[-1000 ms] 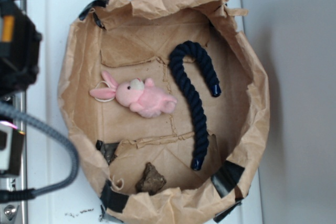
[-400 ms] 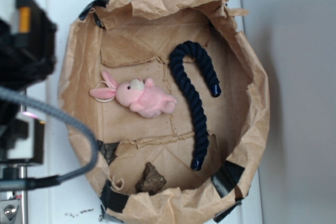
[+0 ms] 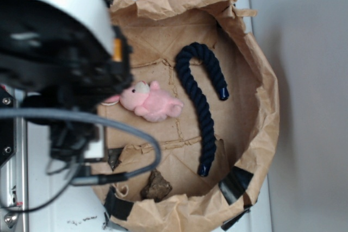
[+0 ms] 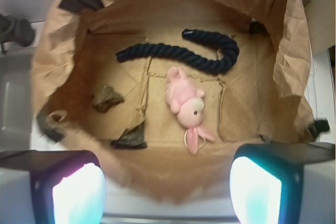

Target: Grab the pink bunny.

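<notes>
Pink bunny lies mid-floor, clear of paper walls and rope.

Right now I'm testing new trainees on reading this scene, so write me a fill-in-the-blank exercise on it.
1. The fuzzy pink plush bunny lies inside the crumpled brown ____ bag.
2. The curved rope beside it is dark ____.
3. The small lump near the bag's wall is ____.
4. The pincer is ____ above the bag.

Missing: paper; navy; brown; open
</notes>
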You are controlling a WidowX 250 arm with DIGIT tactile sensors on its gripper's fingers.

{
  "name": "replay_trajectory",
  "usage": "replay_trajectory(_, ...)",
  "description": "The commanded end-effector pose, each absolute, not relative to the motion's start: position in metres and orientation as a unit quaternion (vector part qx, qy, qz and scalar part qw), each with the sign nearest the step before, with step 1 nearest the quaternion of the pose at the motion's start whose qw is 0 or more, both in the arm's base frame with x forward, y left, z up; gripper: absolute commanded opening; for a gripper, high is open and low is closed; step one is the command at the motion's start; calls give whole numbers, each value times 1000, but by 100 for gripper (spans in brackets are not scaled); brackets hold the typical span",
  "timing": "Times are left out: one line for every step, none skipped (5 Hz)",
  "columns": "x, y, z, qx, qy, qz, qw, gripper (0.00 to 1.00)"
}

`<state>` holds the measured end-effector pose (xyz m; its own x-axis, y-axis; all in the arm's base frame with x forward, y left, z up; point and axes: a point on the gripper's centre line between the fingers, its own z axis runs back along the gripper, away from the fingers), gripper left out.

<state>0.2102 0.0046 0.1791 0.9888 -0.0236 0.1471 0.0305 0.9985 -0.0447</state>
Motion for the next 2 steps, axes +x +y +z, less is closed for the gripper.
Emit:
replay_trajectory(289,35,114,-6,-88,-44,995,100)
replay_trajectory(297,39,81,0,-71,-59,996,100)
